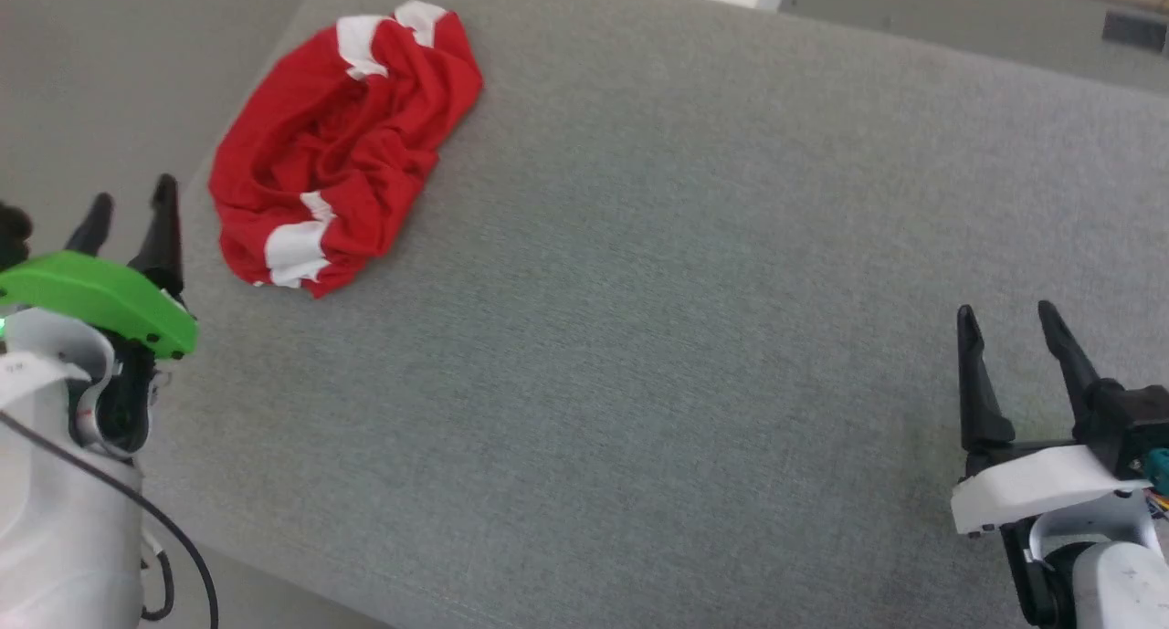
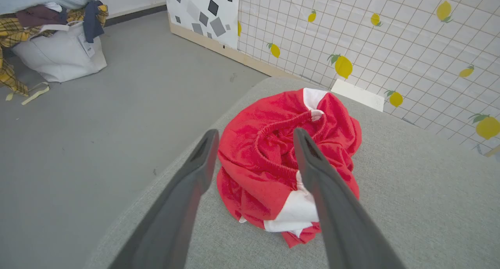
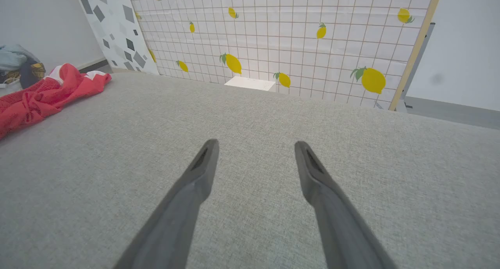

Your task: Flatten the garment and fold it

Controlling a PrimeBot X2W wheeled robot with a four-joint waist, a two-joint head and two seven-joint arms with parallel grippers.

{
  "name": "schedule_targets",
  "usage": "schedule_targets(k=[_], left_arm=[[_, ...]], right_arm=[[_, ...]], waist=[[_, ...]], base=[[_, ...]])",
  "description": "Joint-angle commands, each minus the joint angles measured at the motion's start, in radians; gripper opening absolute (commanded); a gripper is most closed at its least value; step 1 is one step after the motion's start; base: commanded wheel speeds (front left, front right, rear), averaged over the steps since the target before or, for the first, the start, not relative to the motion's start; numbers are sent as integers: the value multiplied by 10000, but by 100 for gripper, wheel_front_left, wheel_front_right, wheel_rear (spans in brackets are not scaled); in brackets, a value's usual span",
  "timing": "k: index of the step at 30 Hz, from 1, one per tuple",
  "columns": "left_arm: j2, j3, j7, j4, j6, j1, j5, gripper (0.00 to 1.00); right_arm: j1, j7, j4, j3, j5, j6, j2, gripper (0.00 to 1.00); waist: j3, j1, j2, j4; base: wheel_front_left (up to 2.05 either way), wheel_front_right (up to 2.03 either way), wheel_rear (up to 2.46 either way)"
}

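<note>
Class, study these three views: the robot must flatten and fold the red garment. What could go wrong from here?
1. The garment lies crumpled near the left edge of the grey surface; a tug may drag it onto the floor.
2. Its layers are bunched, so the open left pincer may pinch several at once.
3. The open right pincer sits far away, leaving spreading one-sided.

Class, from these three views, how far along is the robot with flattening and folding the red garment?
Done: nothing; the garment lies crumpled in a heap on the grey surface. In hand: nothing gripped; the left gripper hovers open just short of it, the right gripper open over bare fabric far off. Remaining: grasp, spread flat, fold.
</note>
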Motion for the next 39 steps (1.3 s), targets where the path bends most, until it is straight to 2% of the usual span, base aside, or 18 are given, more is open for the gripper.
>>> schedule_targets(k=[1, 4, 12, 18, 21, 22, 23, 31, 35, 39], left_arm=[[64, -225, 229, 178, -65, -253, -336, 100], [231, -749, 1049, 865, -66, -562, -885, 100], [312, -1340, 2665, 2663, -68, -1155, -1779, 100], [269, -1634, 3124, 3550, -68, -1233, -2054, 100], [297, -1735, 2842, 3772, -68, -1202, -2085, 100], [310, -1708, 2692, 3868, -68, -1205, -2087, 66], [342, -1654, 2383, 3913, -68, -1237, -2083, 0], [1057, -1287, -47, 3408, -68, -2099, -1853, 0], [1514, -1426, -379, 2408, -68, -2729, -2037, 0], [1842, -1925, -155, 881, -69, -3261, -2487, 0]], right_arm=[[-144, 97, -158, -34, -83, -15, -6, 100], [-171, 274, -500, -46, -170, -15, -6, 100], [-263, 523, -911, 98, -150, -15, -6, 100], [-268, 557, -982, 178, -110, -15, -6, 100], [-233, 534, -958, 164, -56, -15, -6, 100], [-219, 517, -928, 161, -26, -15, -6, 100], [-199, 488, -882, 154, 27, -15, -6, 100], [-191, -13, -167, 401, 548, -15, -6, 100], [-202, -386, 410, 546, 908, -15, -6, 100], [-149, -788, 1038, 654, 1303, -15, -6, 100]], waist=[[903, -1, 0, -561], [1205, -1, 0, -673], [1652, -1, 0, -942], [1722, -1, 0, -1184], [1656, -1, 0, -1246], [1608, -1, 0, -1253], [1544, -1, 0, -1252], [711, -1, 0, -1209], [87, -1, 0, -1325], [-587, -1, 0, -1581]], base=[[0, 0, 0], [0, 0, 0], [0, 0, 0], [0, 0, 0], [0, 0, 0], [0, 0, 0], [0, 0, 0], [0, 0, 0], [0, 0, 0], [0, 0, 0]])
